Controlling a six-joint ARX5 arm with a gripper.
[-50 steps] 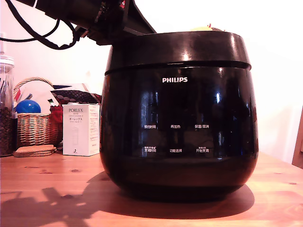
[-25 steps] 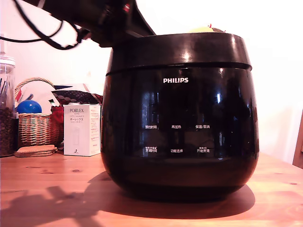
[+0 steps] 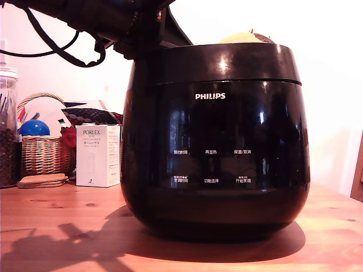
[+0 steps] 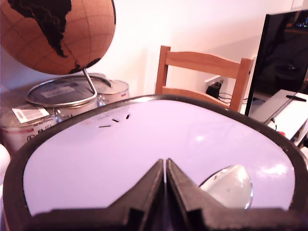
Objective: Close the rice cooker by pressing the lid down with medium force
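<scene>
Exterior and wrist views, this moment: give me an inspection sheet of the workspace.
Surface: wooden table, bare in front.
Job's things: rice cooker upright; lid down, seam line thin and even.
Clutter: white Porlex box, wicker basket with blue ball, glass jar, cork coasters.
Grippers: gripper shut, tips on the lid's glossy top.
Cables: black cable looping under the arm.
Surroundings: cork globe, wooden chair, dark screen, tins.

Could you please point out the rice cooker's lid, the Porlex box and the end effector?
lid (image 3: 221, 63), exterior view, glossy front band.
Porlex box (image 3: 97, 156), exterior view, front face.
end effector (image 4: 165, 166), wrist view, between shut fingertips.
</scene>
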